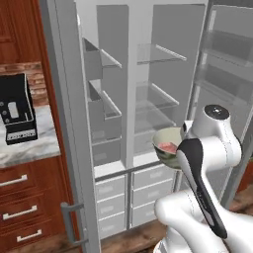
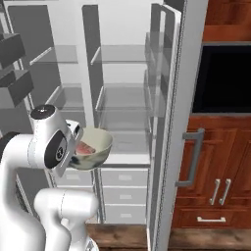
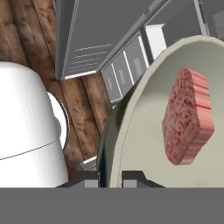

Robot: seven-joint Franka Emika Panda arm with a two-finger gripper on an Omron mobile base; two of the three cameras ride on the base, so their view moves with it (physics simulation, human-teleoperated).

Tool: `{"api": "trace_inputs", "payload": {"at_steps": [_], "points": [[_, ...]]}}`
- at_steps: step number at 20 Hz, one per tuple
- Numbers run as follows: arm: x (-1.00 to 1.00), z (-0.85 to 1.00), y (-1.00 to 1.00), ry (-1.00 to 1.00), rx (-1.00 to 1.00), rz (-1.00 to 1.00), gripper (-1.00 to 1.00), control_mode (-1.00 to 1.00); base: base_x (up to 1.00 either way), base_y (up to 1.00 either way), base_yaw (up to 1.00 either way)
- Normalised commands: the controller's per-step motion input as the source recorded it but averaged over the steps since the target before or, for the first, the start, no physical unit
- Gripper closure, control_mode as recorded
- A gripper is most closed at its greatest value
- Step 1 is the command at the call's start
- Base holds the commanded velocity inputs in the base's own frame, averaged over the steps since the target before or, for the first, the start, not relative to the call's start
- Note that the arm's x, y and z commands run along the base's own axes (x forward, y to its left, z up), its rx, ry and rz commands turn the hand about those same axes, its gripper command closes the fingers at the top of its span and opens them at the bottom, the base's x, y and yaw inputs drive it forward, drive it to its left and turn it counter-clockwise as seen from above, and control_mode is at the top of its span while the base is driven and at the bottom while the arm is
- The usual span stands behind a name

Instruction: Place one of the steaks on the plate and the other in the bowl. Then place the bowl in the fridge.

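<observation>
Fingers [image 3: 109,177] pinched tight on the rim of the deep cream-beige bowl [image 2: 95,146], one tip inside, one outside. Bowl carried in the air, off any surface, before the open tall light-grey fridge [image 1: 143,79], about level with its lower glass shelf [image 2: 122,113]. Pinkish-red pale-streaked steak [image 3: 186,118] lying inside the bowl. Grey drawers [image 1: 148,190] below, wooden floor [image 3: 30,35] underneath.

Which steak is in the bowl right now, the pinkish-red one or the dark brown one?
The pinkish-red steak, marbled with pale streaks, lies inside the cream bowl, which the end effector holds by the rim in front of the open fridge.
</observation>
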Motion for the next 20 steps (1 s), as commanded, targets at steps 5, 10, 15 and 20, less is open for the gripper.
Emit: {"api": "trace_inputs", "payload": {"at_steps": [5,10,15,20], "points": [[0.00,0.00,0.00,0.00,0.00,0.00,1.00,1.00,0.77,0.00,0.06],[0.00,0.00,0.00,0.00,0.00,0.00,1.00,1.00,0.30,-0.43,0.02],[0.00,0.00,0.00,0.00,0.00,0.00,1.00,1.00,0.26,-0.08,0.00],[0.00,0.00,0.00,0.00,0.00,0.00,1.00,1.00,0.35,-0.14,0.01]]}}
